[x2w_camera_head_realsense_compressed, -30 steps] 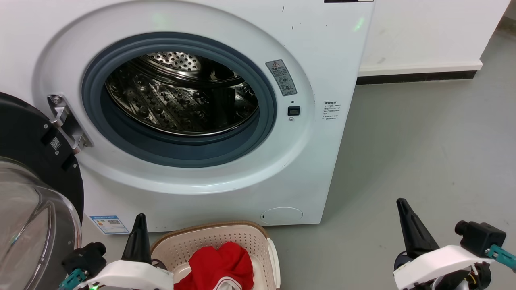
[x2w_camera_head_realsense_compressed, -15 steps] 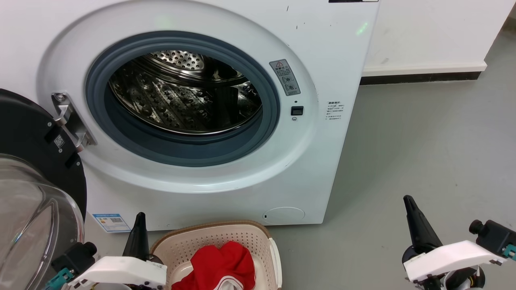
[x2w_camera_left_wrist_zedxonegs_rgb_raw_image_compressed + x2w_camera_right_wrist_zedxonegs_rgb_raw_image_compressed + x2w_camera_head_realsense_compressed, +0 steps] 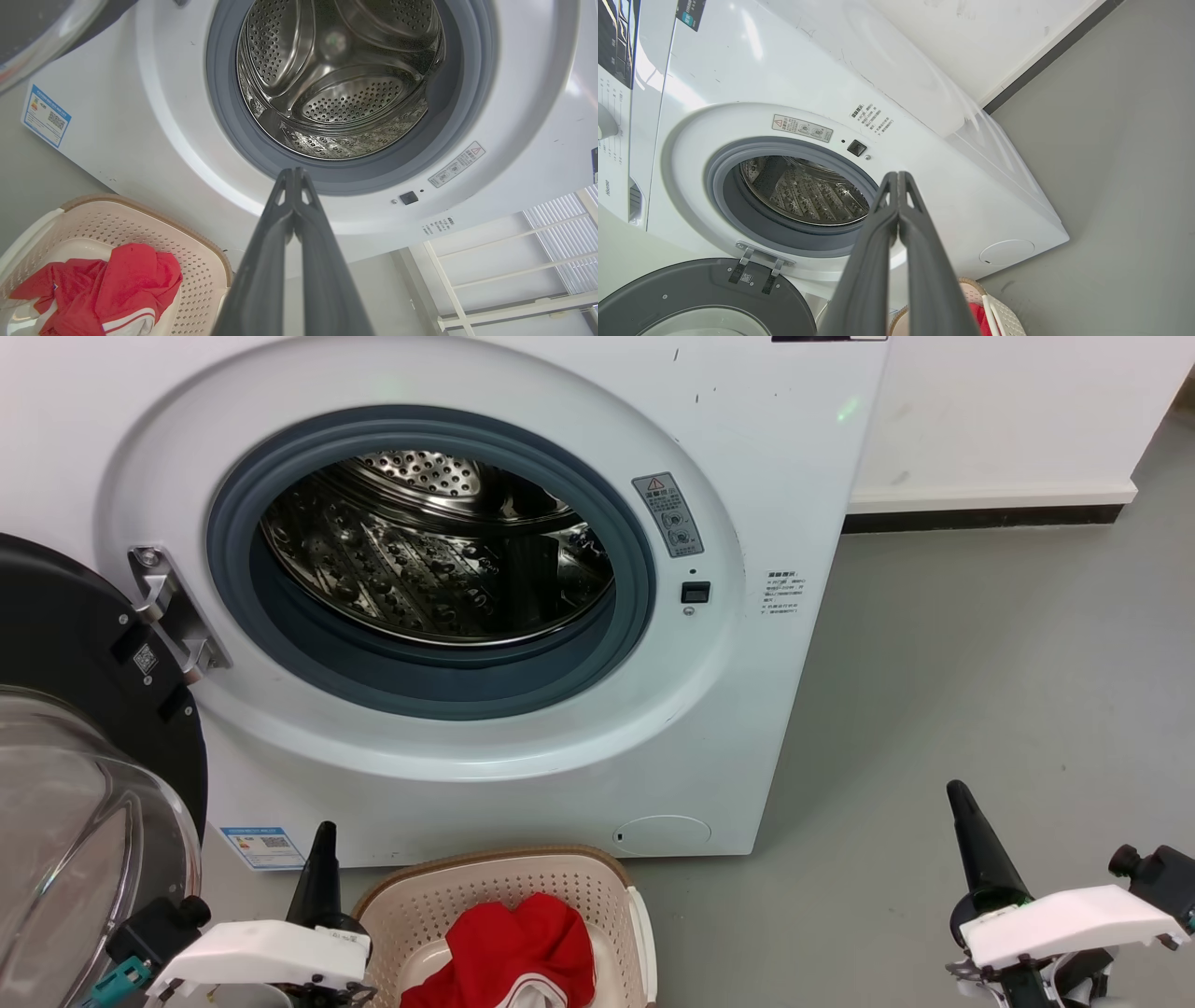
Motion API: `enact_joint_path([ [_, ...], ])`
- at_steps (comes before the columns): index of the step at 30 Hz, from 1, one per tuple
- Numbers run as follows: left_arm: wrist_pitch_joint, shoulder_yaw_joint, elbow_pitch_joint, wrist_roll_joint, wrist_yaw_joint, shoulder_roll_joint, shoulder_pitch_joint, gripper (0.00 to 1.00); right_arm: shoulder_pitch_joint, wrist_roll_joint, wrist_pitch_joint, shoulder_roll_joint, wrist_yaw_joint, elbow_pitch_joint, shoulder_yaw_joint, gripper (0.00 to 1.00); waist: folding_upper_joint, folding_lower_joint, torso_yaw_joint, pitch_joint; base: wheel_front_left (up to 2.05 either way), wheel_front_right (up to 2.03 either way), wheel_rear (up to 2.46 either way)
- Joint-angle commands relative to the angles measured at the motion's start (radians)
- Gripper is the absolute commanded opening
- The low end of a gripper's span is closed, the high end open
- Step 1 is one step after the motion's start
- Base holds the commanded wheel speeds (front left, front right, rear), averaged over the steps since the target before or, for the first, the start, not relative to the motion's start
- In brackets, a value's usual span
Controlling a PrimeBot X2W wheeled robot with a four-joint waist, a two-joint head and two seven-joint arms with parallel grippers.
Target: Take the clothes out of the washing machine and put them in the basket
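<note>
Red clothes lie heaped in the basket below the washer, while the left gripper and right gripper stay pinched together, holding nothing, with the head camera slightly shifted and both grippers turned.

Red clothes lie heaped in the cream basket before the open washing machine.

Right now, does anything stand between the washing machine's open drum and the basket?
Nothing visible does. The door is swung aside to the left, and the basket sits open-topped on the floor just below the opening. The clothes already lie in it; the drum looks empty.
</note>
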Motion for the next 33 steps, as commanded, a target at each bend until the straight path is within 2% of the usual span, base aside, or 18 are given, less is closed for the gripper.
enact_joint_path([
  [1, 0.007, 0.004, -0.007, -0.03, -0.006, 0.002, -0.028, 0.0, -0.022, 0.032, 0.004, -0.007, 0.0, -0.005, -0.005, 0.0, 0.0, 0.0, 0.001, 0.0, 0.0, 0.0, 0.0],
  [33, 0.092, 0.029, 0.018, -0.37, -0.037, 0.002, -0.061, 0.0, -0.052, 0.387, 0.059, -0.006, 0.0, 0.03, -0.046, 0.0, 0.0, 0.0, 0.023, 0.002, 0.0, 0.0, 0.0],
])
